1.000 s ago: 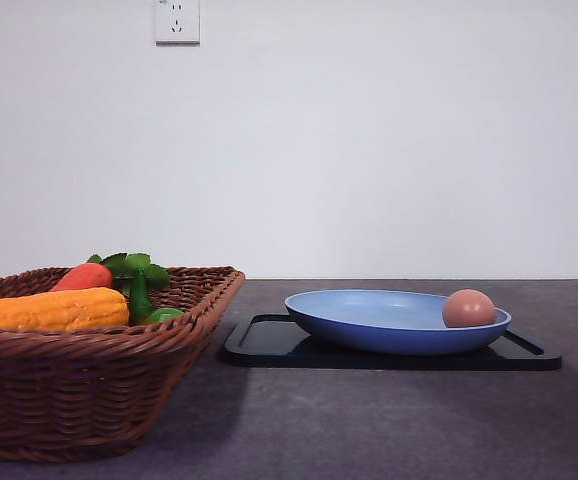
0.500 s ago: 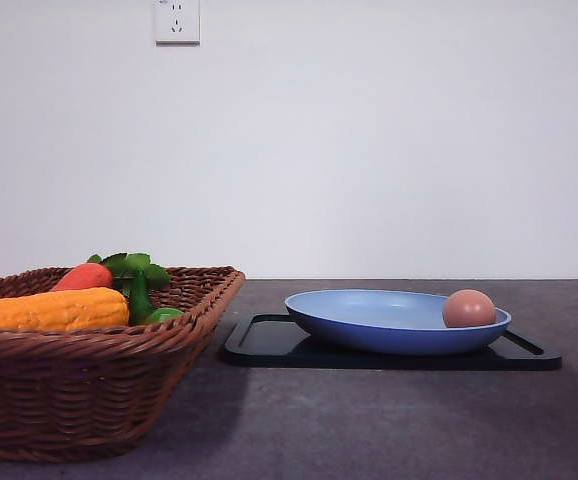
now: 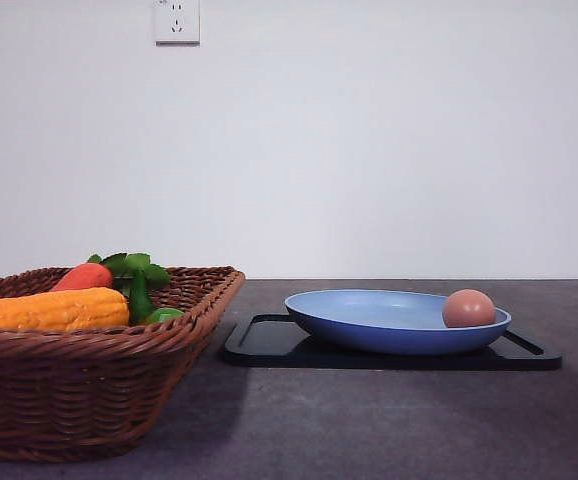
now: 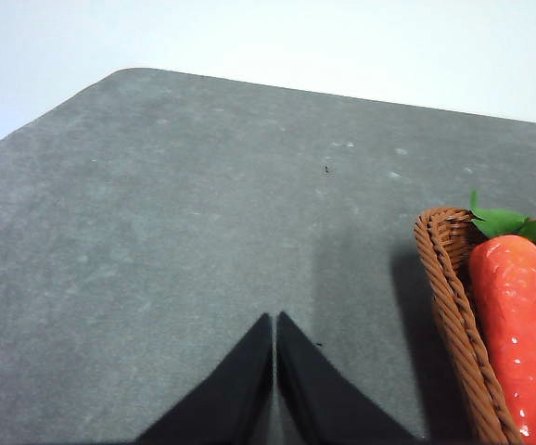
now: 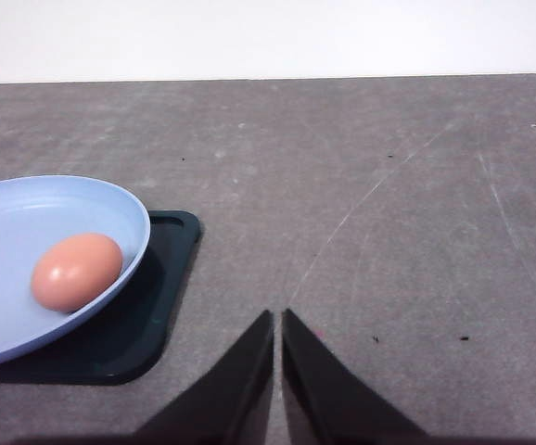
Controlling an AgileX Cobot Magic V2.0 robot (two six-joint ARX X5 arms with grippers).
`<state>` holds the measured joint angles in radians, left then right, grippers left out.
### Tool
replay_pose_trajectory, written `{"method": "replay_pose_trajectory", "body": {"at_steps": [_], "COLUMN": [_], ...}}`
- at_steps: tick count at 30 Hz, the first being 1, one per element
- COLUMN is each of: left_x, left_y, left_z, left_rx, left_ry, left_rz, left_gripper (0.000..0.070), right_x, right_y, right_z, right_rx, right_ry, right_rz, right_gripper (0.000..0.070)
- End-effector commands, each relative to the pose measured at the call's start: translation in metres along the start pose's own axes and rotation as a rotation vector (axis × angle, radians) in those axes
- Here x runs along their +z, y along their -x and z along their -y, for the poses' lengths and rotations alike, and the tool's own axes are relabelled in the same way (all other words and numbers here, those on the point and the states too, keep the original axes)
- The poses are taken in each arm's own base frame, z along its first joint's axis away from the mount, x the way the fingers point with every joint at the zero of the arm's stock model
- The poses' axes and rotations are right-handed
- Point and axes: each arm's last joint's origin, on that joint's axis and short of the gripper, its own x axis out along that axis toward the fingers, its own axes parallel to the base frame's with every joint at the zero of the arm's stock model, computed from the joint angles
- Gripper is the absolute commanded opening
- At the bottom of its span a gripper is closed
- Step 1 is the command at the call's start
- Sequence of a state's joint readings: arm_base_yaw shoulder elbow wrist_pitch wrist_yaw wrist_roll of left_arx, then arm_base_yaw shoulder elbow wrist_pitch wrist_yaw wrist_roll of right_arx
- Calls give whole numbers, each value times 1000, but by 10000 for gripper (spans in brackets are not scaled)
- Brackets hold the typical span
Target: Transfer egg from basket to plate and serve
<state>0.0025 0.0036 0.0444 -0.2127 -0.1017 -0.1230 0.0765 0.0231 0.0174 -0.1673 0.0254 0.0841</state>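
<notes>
The pinkish-brown egg (image 3: 468,308) rests at the right side of the light blue plate (image 3: 369,318), which sits on a black tray (image 3: 269,345). In the right wrist view the egg (image 5: 76,272) lies near the plate (image 5: 27,222) rim, and my right gripper (image 5: 278,320) is shut over bare table beside the tray, empty. The wicker basket (image 3: 89,390) stands at the front left. My left gripper (image 4: 274,323) is shut and empty over the table, beside the basket's corner (image 4: 444,278).
The basket holds an orange-red carrot (image 3: 81,276) with green leaves and a yellow corn cob (image 3: 49,310). In the left wrist view the carrot (image 4: 514,315) lies along the basket rim. A wall socket (image 3: 177,20) is on the white wall behind.
</notes>
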Motion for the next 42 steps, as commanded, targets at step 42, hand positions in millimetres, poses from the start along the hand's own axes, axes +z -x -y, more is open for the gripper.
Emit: {"method": "replay_pose_trajectory", "body": {"at_steps": [42], "left_x": [-9], "left_y": [-2], "left_z": [-1], "left_rx": [5], "left_ry": [-2], "left_rz": [-41], "left_gripper": [0], "right_x": [-1], "right_y": [-1], "right_z": [0], "right_rx": [-2], "right_ry": [-13], "right_rz": [6], "right_gripper": [0]}}
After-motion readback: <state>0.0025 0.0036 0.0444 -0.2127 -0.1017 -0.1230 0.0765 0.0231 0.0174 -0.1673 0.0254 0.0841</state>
